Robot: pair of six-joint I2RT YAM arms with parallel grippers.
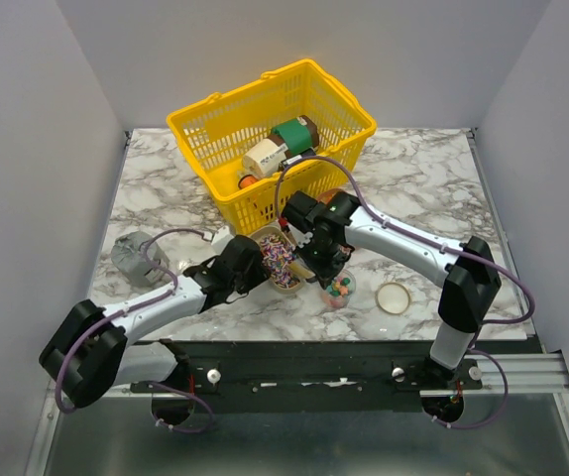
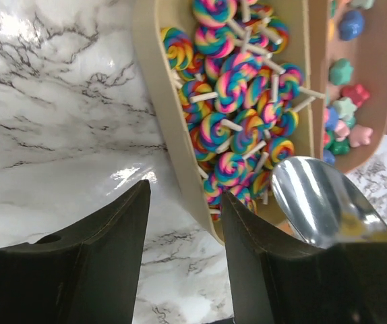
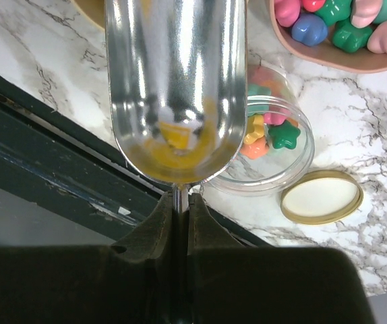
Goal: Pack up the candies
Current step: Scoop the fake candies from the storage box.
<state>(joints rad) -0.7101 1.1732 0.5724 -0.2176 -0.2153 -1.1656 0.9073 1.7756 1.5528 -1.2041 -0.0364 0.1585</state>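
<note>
Nearest the arms' bases, a round gold-rimmed lid (image 3: 321,197) lies flat on the white marble tabletop (image 1: 433,188); just beside it stands a clear round plastic jar (image 3: 281,179), open, holding a few tiny star-shaped candies (image 3: 282,133) in green, orange and pink. The right tool (image 3: 181,201) is pressed together on the thin handle of a shiny metal scoop (image 3: 176,67); the scoop's bowl points away from the fingers and overlaps the jar's rim on one side. A yellow-orange patch shows in the bowl; I cannot tell whether it is a sweet or a reflection. The jar's candies sit just beside the scoop's bowl, close to this tool but not touching it.

The left tool (image 2: 183,192) is low over the tabletop with its fingers spread; the near end of a beige plastic tray (image 2: 154,101) reaches into the gap between them. Rainbow-swirl lollipops (image 2: 237,94) on white sticks are heaped in that tray, just beyond the fingertips; more star sweets fill the tan section alongside; whether that is the same tray I cannot tell.

Farther back stands a yellow plastic mesh basket (image 1: 205,164) holding a white-and-green container (image 1: 280,147); well to the left lies a greyish see-through object (image 1: 136,256), too unclear to name.
</note>
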